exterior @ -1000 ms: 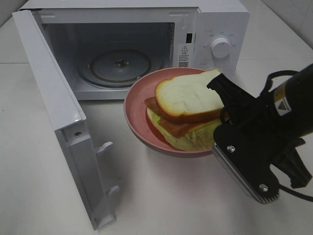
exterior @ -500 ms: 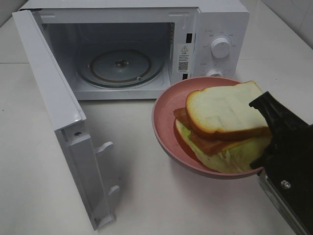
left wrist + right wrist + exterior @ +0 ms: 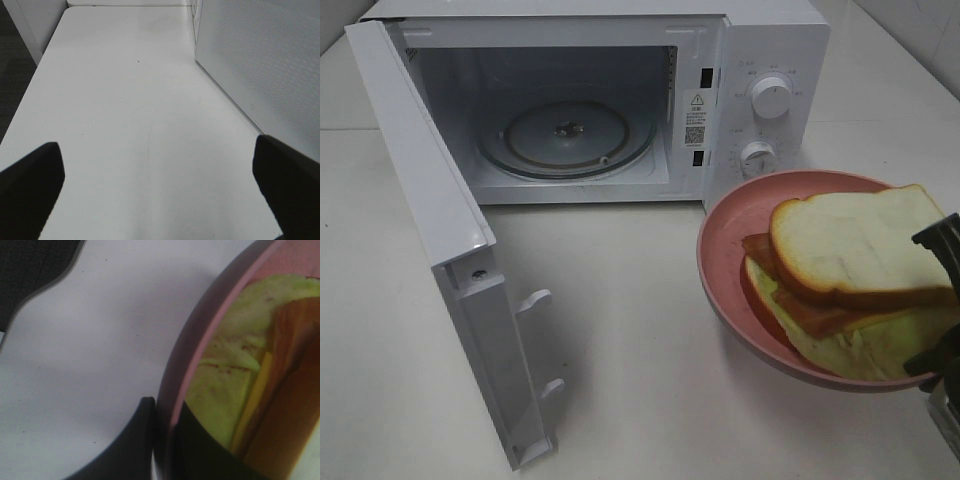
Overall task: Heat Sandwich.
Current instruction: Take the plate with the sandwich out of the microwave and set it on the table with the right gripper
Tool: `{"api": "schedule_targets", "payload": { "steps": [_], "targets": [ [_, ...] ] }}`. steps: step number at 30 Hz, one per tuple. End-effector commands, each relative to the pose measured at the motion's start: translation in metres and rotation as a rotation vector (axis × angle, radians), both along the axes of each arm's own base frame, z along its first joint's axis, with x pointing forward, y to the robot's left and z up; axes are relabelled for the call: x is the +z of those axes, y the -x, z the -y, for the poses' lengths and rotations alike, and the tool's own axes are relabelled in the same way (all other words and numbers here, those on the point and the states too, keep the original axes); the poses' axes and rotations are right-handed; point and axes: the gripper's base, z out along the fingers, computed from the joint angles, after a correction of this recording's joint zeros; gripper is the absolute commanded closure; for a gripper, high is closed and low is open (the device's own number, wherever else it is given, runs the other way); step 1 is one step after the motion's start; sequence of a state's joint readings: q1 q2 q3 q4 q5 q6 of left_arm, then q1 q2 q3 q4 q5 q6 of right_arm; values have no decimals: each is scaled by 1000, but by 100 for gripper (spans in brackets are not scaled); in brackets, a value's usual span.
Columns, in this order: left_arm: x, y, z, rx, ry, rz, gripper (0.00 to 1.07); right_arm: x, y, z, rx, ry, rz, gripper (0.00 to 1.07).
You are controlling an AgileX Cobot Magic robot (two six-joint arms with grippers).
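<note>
Gripping the rim of the round salmon-pink plate (image 3: 725, 245), the black right gripper (image 3: 162, 432) has its jaws nearly closed, one finger outside the plate wall and one inside, as the right wrist view shows up close; in the high exterior view only a little of this gripper shows at the right edge of the frame, at the plate's right side. On the plate lies the sandwich (image 3: 850, 275), a layered stack with a pale white bread slice with a brown crust on top, reddish-brown meat slices in the middle and a yellowish-green leaf layer at the bottom; it fills the right half of the plate. The plate is tilted, its left rim lower and near the white tabletop (image 3: 640, 340); whether it touches the surface cannot be told. It sits in front of the control panel of the white microwave oven (image 3: 760, 60), just below the lower of its two round white dials (image 3: 758, 157), outside the cooking chamber. The oven's white door (image 3: 440, 230) stands swung fully open toward the left front, and the round glass turntable (image 3: 568, 135) inside carries nothing. The left gripper (image 3: 160, 185) is out of the high view; its wrist view shows its two dark fingers spread wide apart with nothing between them, above the bare white tabletop, with the perforated white side of the oven door close by.
</note>
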State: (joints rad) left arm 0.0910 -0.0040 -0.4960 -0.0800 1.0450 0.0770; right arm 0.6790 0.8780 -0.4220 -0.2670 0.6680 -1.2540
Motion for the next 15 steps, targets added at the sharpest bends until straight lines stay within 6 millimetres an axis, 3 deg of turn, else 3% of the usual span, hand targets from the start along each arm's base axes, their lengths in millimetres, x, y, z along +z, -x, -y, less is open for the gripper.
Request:
{"api": "schedule_targets", "payload": {
  "steps": [1, 15],
  "targets": [
    [0, 4, 1, 2, 8, 34, 9, 0, 3, 4, -53, -20, 7, 107],
    [0, 4, 1, 2, 8, 34, 9, 2, -2, 17, -346, -28, 56, 107]
  ]
}}
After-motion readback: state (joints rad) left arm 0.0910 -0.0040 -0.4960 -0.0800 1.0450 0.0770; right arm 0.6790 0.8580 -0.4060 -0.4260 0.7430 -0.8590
